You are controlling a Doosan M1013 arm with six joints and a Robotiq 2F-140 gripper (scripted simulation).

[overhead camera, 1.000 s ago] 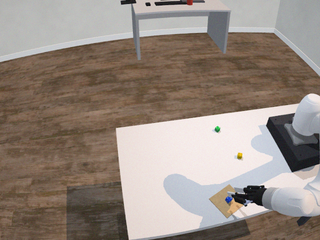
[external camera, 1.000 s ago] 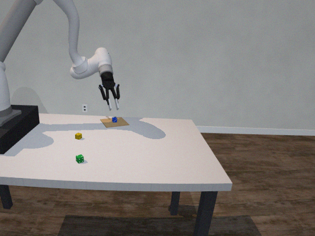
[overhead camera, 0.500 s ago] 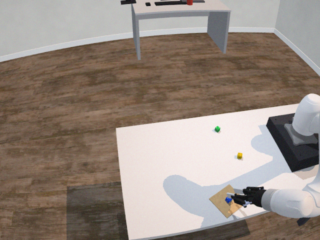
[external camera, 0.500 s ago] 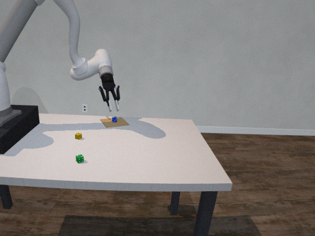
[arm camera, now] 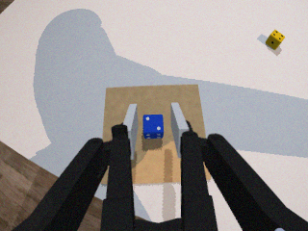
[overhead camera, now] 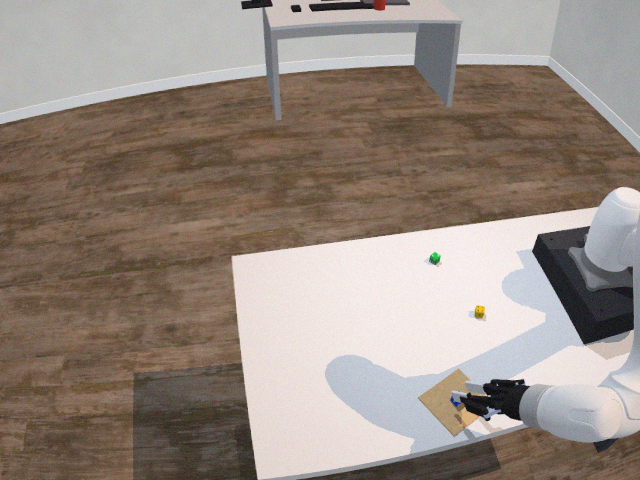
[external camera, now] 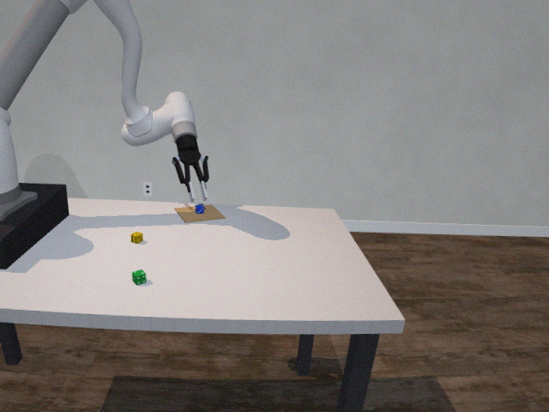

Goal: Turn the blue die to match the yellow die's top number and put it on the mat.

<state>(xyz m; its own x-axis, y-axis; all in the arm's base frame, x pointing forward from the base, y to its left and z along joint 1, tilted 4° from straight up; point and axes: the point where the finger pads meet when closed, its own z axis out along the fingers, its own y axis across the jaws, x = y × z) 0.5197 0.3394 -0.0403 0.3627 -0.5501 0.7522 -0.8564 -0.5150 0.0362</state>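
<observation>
The blue die (arm camera: 153,126) was seen lying flat on the tan mat (arm camera: 118,99), inside its edges, near the table's (external camera: 266,283) far edge in the exterior view. The gripper (arm camera: 154,122) was held just above it, fingers partly apart and framing the die with a gap on each side; nothing was gripped. In the exterior view the fingertips (external camera: 204,195) were seen a little above the die, not touching.

The yellow die (external camera: 136,237) and green die (external camera: 139,276) were seen well apart from the mat, on the bare table.

The top faces could not be read with confidence: the blue die's top appeared to carry very few pips, and the yellow die's top was too small to count. A match could therefore not be confirmed.

Risks judged from here:
- The gaps beside the die were narrow, so a slightly off-centre descent would land a pad (arm camera: 176,117) on the die and tip or skid it.
- An uneven close could twist the die and leave it on an edge, not flat.
- The mat could be dragged by the fingertips if the descent went too deep.
- A wrong rotation axis would bring up the wrong number.
- After re-placement near the mat's edge, the die could end up overhanging.
</observation>
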